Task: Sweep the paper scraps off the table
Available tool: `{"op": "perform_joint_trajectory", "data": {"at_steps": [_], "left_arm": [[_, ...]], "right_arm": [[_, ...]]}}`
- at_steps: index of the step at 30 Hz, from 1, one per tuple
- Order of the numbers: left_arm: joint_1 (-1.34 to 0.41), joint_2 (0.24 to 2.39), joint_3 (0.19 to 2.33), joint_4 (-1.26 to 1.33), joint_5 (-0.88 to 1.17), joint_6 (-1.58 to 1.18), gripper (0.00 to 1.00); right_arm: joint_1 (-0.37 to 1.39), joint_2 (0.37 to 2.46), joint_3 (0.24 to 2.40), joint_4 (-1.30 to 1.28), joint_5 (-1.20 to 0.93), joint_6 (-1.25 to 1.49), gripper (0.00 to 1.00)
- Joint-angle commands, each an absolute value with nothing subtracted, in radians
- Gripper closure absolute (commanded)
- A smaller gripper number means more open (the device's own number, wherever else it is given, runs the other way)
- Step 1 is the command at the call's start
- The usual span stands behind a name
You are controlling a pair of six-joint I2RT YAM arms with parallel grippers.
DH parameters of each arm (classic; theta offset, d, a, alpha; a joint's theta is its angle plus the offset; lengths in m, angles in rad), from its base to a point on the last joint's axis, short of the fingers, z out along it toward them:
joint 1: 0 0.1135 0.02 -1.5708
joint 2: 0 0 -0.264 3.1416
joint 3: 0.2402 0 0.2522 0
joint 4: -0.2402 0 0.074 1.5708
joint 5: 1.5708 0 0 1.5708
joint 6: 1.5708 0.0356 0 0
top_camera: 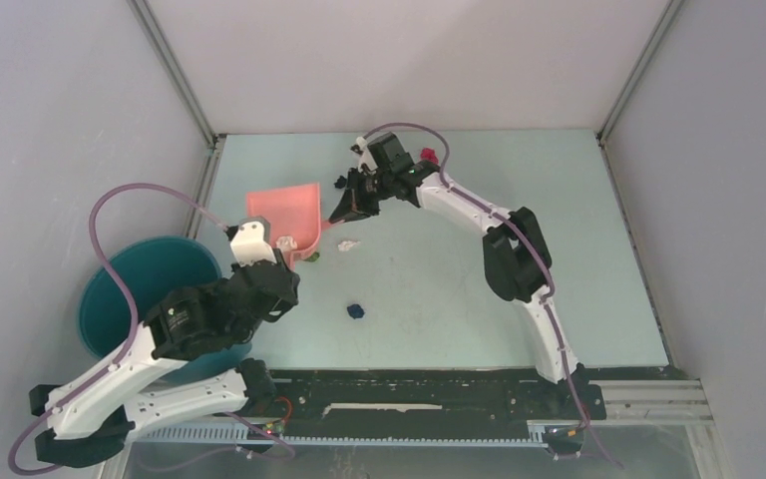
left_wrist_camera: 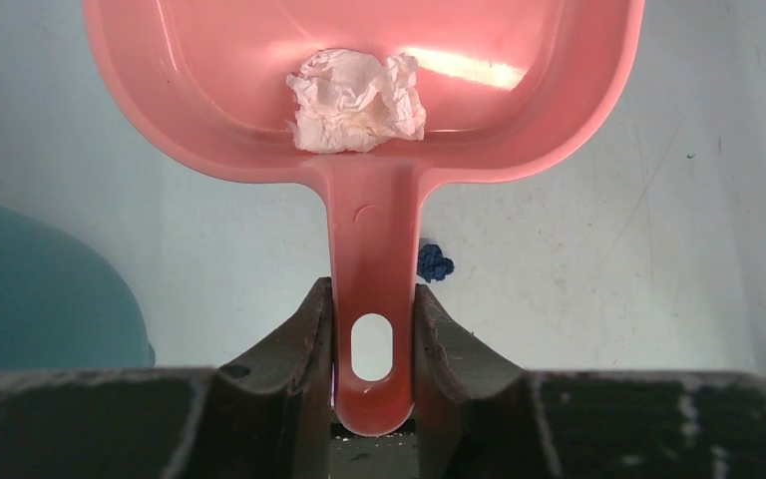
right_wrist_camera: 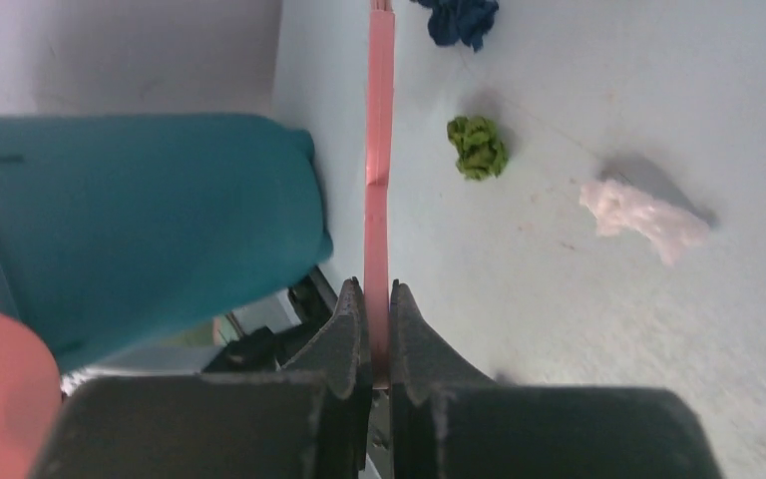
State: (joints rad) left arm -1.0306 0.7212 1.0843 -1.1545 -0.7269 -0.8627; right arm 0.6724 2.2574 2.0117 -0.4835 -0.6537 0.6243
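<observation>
Overhead, I see scraps [top_camera: 356, 310] loose on the worktop [top_camera: 439, 279] beside the dustpan [top_camera: 284, 212]. On the left wrist view, my left end effector [left_wrist_camera: 372, 309] is clamped on the dustpan's stem, with a white wad [left_wrist_camera: 357, 101] in the pan. On the right wrist view, my right end effector [right_wrist_camera: 379, 299] pinches a pink handle [right_wrist_camera: 379, 180], and a green scrap [right_wrist_camera: 477, 147] lies near it.

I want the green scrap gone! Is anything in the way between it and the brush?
Nothing visible. The green scrap lies on bare table right beside the brush, which the right gripper grips. The pale scrap lies beyond the green one, not between.
</observation>
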Motion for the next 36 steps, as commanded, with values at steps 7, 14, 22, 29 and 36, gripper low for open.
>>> {"op": "perform_joint_trajectory", "data": {"at_steps": [7, 14, 22, 29, 36], "left_arm": [[-1.025, 0.809, 1.089, -1.155, -0.716, -0.798, 1.0], [-1.025, 0.794, 1.055, -1.132, -0.705, -0.81, 1.0], [-1.025, 0.749, 1.017, -1.085, -0.665, -0.807, 1.0], [-1.025, 0.731, 1.024, -1.084, -0.671, -0.805, 1.0], [-1.025, 0.738, 1.033, -1.07, -0.657, -0.778, 1.0]], "right_arm": [[0.733, 2.448, 2.237, -0.37, -0.435, 0.93, 1.0], [0.707, 2.311, 2.031, -0.494, -0.344, 0.896, 1.0], [0.545, 1.903, 1.52, -0.597, -0.241, 0.637, 1.0], [0.312, 1.711, 1.341, -0.859, -0.364, 0.389, 1.0], [0.229, 1.502, 1.339, -0.945, -0.748, 0.138, 1.0]]}}
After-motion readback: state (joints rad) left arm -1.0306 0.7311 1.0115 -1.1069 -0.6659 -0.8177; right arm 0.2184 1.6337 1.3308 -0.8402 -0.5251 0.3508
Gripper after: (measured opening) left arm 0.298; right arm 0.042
